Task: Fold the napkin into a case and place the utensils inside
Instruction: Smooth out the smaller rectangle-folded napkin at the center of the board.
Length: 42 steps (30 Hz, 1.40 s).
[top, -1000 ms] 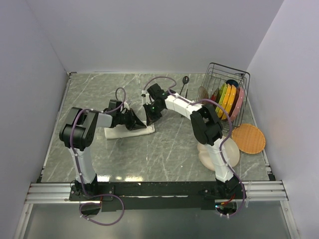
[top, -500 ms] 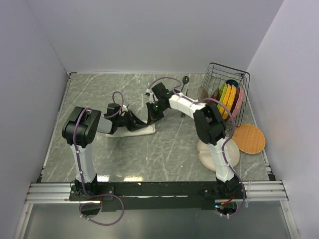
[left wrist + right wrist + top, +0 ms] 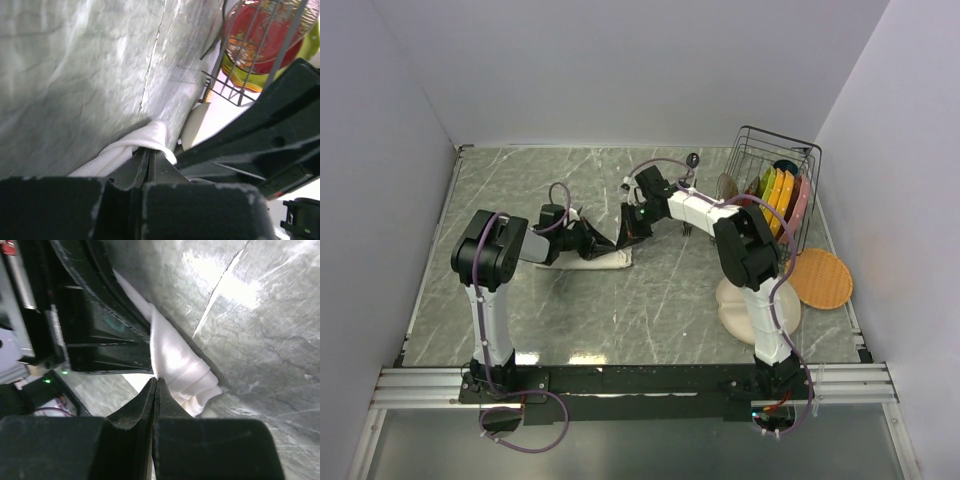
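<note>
Item 1. Cream-white soft cloth napkin [image 3: 582,264]: lies left of centre on the grey marbled table [image 3: 510,190]. It is already gathered into a narrow layered strip. Its right end is thick with stacked folds.

Item 2. Left gripper [image 3: 609,245]: jaws closed tight. In the left wrist view the tips [image 3: 150,159] appear to nip a rolled edge of the cloth [image 3: 127,150] at that right end.

Item 3. Right gripper [image 3: 623,237]: jaws likewise pressed together and almost touching its neighbour. In the right wrist view the tips [image 3: 156,382] seem to pinch the top layer [image 3: 175,360], which is drawn up into a ridge.

Item 4. Dark slender spoon [image 3: 693,159]: sits at the far edge beside the black wire dish rack [image 3: 775,135]. The fork cannot be made out.

Item 5. Round beige plate [image 3: 790,312] and orange textured disc [image 3: 819,278]: on the right, well apart from the work.

Handling note, as judgement: the step in hand is likely a fold at the strip's right end.
- Both pinches should travel together, low and level, so the layers do not splay.
- The arms are crowded, so fingers may collide.
- Lay the edge square and let go only once it is flat.
- Leave one side open as a pocket for the utensils.
</note>
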{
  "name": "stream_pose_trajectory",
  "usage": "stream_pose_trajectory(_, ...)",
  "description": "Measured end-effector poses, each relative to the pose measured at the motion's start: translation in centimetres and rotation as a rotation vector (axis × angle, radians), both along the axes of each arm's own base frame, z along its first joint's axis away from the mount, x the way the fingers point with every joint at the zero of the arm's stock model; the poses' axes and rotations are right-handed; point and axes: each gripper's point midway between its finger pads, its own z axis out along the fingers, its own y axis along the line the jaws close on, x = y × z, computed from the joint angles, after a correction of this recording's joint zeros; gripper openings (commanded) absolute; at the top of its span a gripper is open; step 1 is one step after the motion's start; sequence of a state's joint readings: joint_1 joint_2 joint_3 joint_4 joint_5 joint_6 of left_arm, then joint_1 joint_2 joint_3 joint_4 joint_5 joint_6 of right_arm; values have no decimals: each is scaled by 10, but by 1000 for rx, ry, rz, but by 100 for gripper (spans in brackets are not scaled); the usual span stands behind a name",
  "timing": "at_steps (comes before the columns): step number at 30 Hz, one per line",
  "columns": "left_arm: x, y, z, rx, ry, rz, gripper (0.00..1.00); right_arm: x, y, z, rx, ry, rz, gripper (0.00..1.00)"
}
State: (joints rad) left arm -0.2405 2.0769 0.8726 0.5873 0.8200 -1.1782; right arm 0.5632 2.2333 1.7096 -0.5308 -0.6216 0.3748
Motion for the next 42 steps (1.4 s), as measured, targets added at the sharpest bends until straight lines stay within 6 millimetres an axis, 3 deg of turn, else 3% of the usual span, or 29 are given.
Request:
stream_pose_trajectory(13,3,-5,-4,62,19,-32,1,7,6,11,61,20,-53,0)
stream_pose_trajectory(19,3,-5,-3,55,21,-32,1,-2,2,-2,43,48,-53,0)
stream_pose_trajectory(42,3,-1,2,26,5,-35,2,3,-9,-21,-109,-30,-24,0)
